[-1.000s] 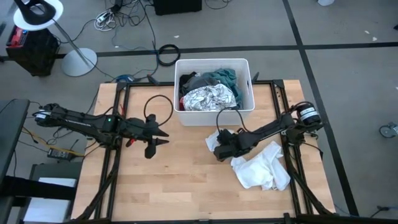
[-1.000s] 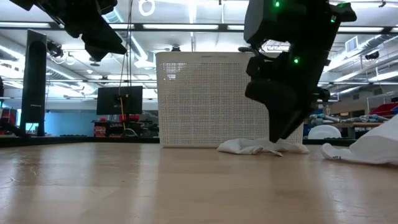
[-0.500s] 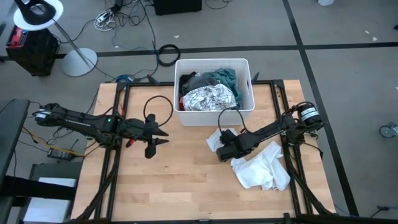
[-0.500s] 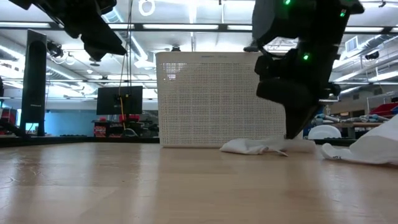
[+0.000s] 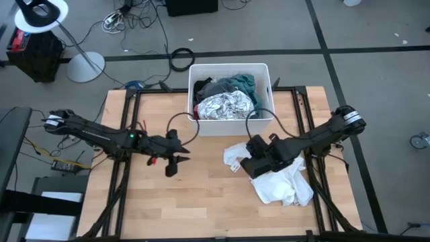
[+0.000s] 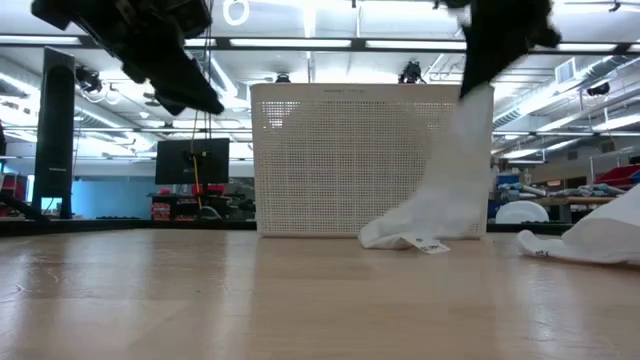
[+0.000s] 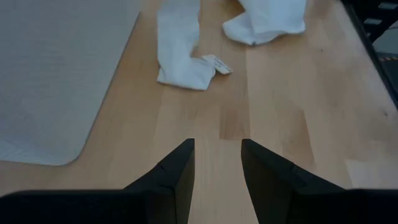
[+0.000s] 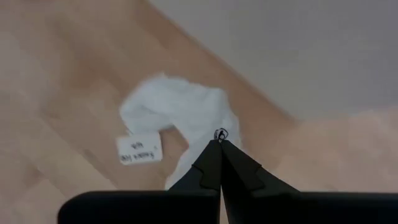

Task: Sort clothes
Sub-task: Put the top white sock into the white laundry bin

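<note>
Right gripper (image 8: 219, 144) pinched shut on a small white garment (image 6: 440, 190), lifted in front of the white bin (image 5: 232, 121), tail on the table: light, limp, best held by a bunched fold; left gripper (image 7: 217, 163) open, empty.

The right gripper (image 6: 478, 85) is running off the low view's top edge above the white bin (image 6: 350, 160), whose mesh wall is hiding the clothes inside.

arms: two, dark, slim, jointed | cables: black loops | lights: green | finger tips: tapered, black
</note>
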`<state>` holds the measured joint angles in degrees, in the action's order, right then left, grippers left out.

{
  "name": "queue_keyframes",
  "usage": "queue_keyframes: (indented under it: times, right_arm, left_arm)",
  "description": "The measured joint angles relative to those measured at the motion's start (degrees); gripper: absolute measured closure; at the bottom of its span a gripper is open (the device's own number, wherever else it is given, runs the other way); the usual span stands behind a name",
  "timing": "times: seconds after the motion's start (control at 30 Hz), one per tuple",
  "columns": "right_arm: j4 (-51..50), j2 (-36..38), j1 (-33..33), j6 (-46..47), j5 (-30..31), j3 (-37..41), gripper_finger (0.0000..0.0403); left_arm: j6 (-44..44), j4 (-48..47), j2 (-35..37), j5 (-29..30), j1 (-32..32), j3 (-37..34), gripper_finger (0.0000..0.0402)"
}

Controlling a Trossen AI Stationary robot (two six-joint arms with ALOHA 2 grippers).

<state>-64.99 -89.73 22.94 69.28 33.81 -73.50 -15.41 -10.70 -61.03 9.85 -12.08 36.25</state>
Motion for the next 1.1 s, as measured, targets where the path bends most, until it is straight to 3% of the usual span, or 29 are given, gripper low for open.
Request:
queue_keyframes:
  times: [0.2, 0.4, 0.7, 1.1]
  right_arm:
    - [-11.7, -0.1, 1.0, -5.0, 7.4, -15.9, 0.0402]
    - [-12.9, -0.1, 0.1, -15.7, 14.7, -28.9, 0.0402]
    - [-6.6, -0.2, -3.9, -34.3, 21.8, -42.3, 0.0403]
    - [6.8, -0.2, -12.5, -56.7, 28.3, -51.8, 0.0403]
  left_arm:
    - [1.7, 9.9, -7.4, 0.0, 0.0, 0.0, 0.0264]
    - [1.8, 15.7, -12.4, 0.0, 0.0, 0.0, 0.0264]
    - [2.5, 17.2, -13.3, 0.0, 0.0, 0.0, 0.0264]
    - [3.2, 17.6, -13.3, 0.0, 0.0, 0.0, 0.0264]
